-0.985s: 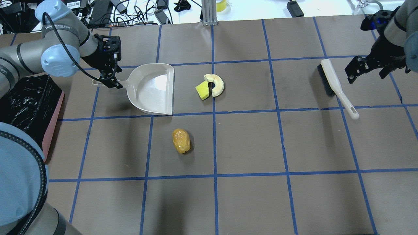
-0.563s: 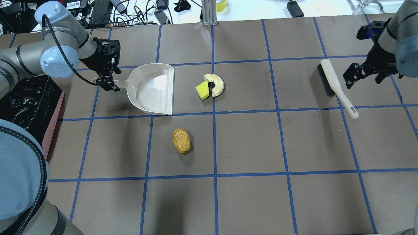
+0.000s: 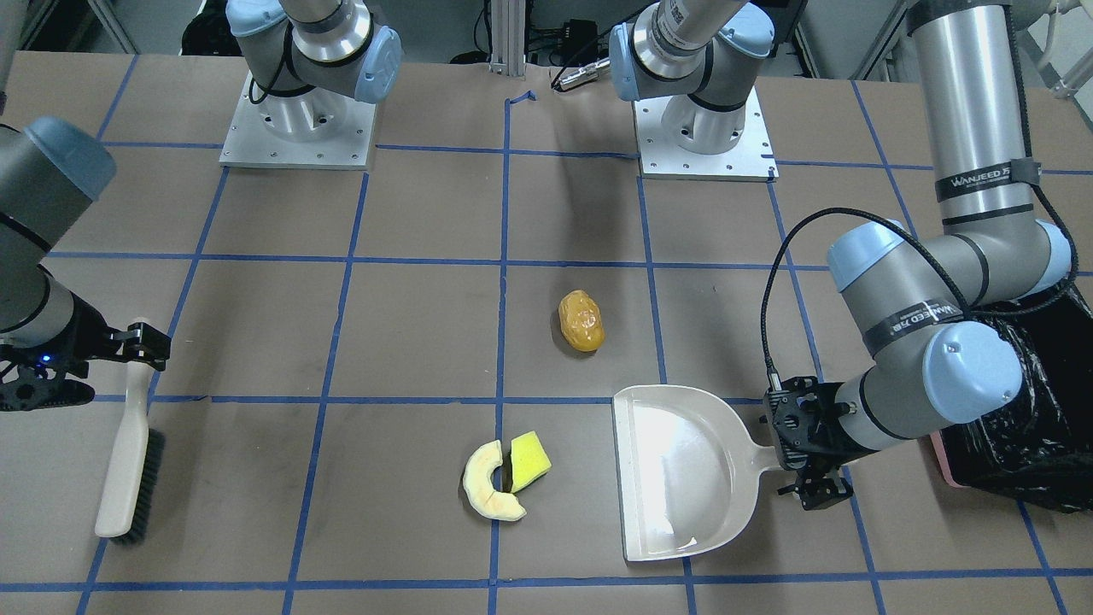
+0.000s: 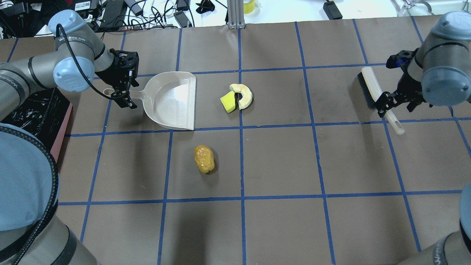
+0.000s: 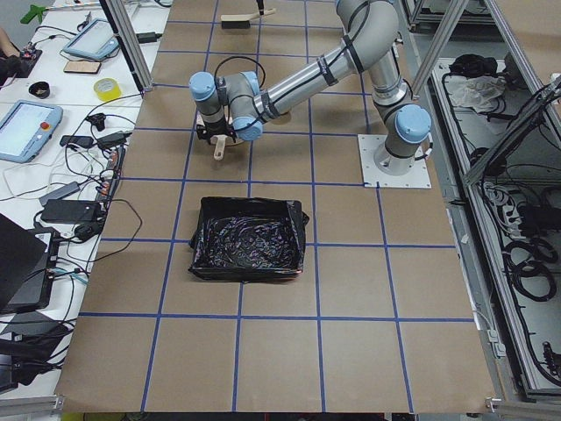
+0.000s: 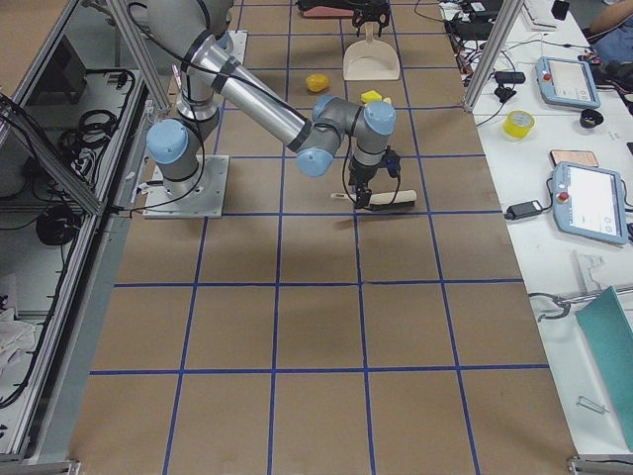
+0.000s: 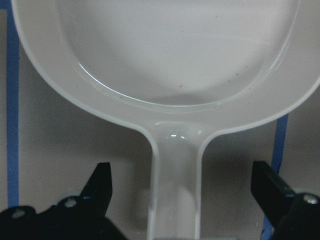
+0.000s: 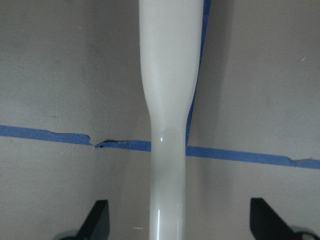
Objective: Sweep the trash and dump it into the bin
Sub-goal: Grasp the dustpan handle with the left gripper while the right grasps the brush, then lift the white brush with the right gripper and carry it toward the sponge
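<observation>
Nothing swept; bin [image 5: 247,239] seems empty.
My left gripper [image 4: 125,92] and right gripper [image 4: 395,105] gape astride dustpan [image 4: 173,101] and brush [image 4: 369,86]; trash [image 4: 245,96] at dustpan's 3 o'clock.

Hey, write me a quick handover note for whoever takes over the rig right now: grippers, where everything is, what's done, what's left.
Left gripper: open, fingers either side of the dustpan handle, not closed on it.
Right gripper: open, straddling the brush handle.
The dustpan is empty. The potato, melon slice and sponge wedge lie on the table; slice and wedge touch, the potato lies apart. The bin sits at the robot's left, with no trash visible inside.
Done: both arms lined up on their tools.
Left: grasp both, sweep all three pieces into the dustpan, dump into the bin.
</observation>
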You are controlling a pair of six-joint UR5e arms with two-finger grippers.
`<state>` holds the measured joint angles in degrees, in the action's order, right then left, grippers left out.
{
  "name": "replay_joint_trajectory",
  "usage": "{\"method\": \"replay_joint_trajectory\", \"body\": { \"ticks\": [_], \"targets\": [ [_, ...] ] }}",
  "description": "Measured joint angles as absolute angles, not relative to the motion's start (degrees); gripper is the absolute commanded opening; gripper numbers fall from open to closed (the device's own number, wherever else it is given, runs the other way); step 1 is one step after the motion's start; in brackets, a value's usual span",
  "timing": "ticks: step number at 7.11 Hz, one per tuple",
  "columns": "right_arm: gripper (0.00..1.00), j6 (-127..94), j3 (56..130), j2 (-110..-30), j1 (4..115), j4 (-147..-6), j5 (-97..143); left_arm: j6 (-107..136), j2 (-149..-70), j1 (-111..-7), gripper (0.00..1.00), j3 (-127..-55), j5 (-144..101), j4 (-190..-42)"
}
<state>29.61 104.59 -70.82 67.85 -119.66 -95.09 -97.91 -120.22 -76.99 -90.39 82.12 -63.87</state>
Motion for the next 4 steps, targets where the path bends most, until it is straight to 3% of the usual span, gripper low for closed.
{"method": "replay_joint_trajectory", "body": {
  "ticks": [1, 2, 3, 4],
  "targets": [
    [0.75, 29.6, 104.7, -70.4, 67.9, -119.7, -95.1, -97.9, -120.3, -77.0, 0.85, -90.5, 82.1, -63.8],
    [0.7, 29.4, 104.8, -70.1, 67.9, -119.6, -95.2, -97.9, -120.3, -77.0, 0.43, -90.6, 81.9, -63.8],
    [0.67, 29.2, 105.1, -69.9, 67.9, -119.5, -95.2, -97.9, -120.2, -77.0, 0.12, -90.7, 81.8, -63.8],
    [0.59, 29.0, 105.4, -69.8, 67.9, -119.4, -95.2, -98.0, -120.1, -77.0, 0.11, -90.7, 81.8, -63.7]
  ]
}}
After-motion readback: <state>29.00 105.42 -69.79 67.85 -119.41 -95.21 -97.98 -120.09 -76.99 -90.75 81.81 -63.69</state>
